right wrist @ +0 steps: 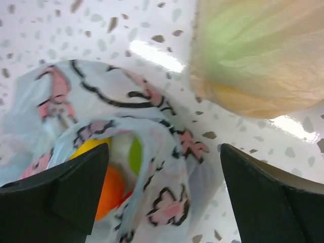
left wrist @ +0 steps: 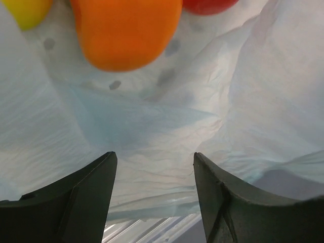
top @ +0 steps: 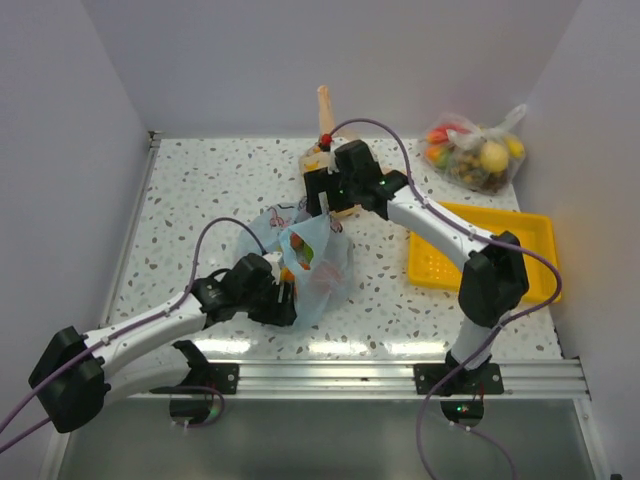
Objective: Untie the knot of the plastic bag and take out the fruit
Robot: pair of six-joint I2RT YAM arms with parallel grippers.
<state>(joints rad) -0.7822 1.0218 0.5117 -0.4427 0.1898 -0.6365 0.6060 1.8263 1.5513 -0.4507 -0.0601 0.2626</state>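
Observation:
The light blue plastic bag [top: 318, 262] with pink prints lies at mid-table, its mouth gaping. Fruit shows inside it: an orange piece [left wrist: 126, 30], a yellow piece [left wrist: 23, 9] and a red piece [left wrist: 207, 4]. The right wrist view shows the bag [right wrist: 167, 202] with yellow, orange [right wrist: 109, 190] and green pieces in it. No tied knot shows on the blue bag in any view. My left gripper [top: 287, 292] [left wrist: 154, 154] is open at the bag's near side, with thin blue plastic spread in front of its jaws. My right gripper [top: 326, 205] [right wrist: 163, 147] is open wide just above the bag's far rim.
An orange translucent bag [top: 322, 160] [right wrist: 253, 55] stands right behind my right gripper. A clear bag of fruit [top: 475, 152] sits at the back right. A yellow tray [top: 520, 235] lies at the right under my right arm. Grey walls enclose the table.

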